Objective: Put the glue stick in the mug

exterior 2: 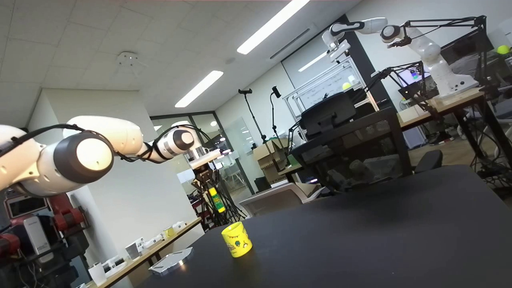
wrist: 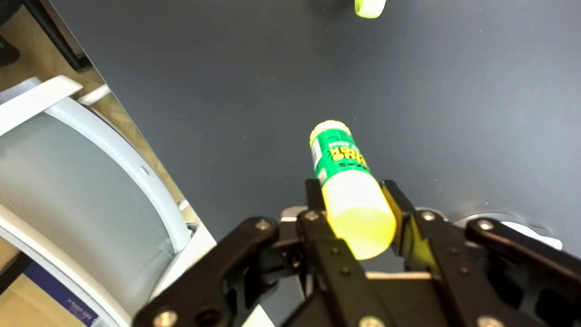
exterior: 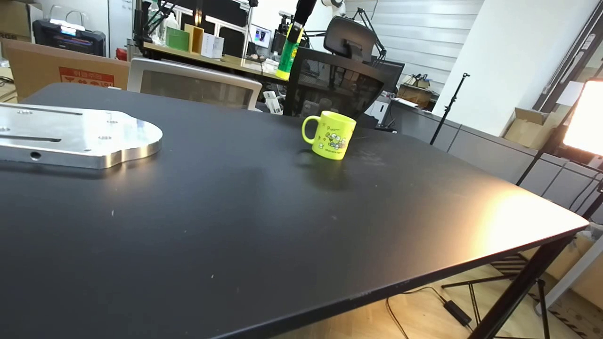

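The glue stick [exterior: 288,59], green in the middle with yellow ends, also shows in an exterior view [exterior 2: 217,200] and in the wrist view [wrist: 340,150]. My gripper [wrist: 354,195] is shut on its upper yellow end and holds it in the air, slightly tilted, lower end free. The gripper also shows in both exterior views [exterior: 295,33] [exterior 2: 209,185]. The yellow-green mug [exterior: 333,136] stands upright on the dark table, apart from and lower than the glue stick. It also shows in an exterior view [exterior 2: 237,240]. Only a small piece of the mug [wrist: 370,7] shows at the wrist view's top edge.
A silver metal plate [exterior: 80,136] lies on the dark table [exterior: 212,226]; it also shows in an exterior view [exterior 2: 172,261]. A white-framed chair [exterior: 193,82] and a black mesh chair [exterior: 334,80] stand at the table's edge. The white-framed chair [wrist: 104,168] fills the wrist view's left.
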### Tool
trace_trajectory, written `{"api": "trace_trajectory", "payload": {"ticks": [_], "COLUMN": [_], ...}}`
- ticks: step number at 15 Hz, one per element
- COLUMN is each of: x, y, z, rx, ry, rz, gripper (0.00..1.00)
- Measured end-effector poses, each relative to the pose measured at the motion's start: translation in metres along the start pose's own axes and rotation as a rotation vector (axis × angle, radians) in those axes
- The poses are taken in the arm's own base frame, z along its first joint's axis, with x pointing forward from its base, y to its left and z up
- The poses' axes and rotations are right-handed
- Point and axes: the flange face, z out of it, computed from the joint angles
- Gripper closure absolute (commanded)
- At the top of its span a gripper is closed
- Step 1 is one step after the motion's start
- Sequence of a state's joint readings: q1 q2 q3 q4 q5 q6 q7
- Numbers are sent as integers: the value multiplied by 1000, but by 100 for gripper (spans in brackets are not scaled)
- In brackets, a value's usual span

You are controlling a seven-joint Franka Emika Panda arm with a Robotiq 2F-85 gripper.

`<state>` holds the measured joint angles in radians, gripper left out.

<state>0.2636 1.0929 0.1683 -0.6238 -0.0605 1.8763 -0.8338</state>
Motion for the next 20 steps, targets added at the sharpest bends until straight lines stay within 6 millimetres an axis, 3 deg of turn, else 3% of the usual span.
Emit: {"api": "trace_trajectory", "payload": {"ticks": [3, 10, 20], "x": [-3, -43, -88], "y": [4, 10, -36], "z": [-4, 14, 5], "rx": [-28, -35, -9], "ry": [4, -44, -127], "rz": [71, 254, 469], "gripper": [91, 91, 91]}}
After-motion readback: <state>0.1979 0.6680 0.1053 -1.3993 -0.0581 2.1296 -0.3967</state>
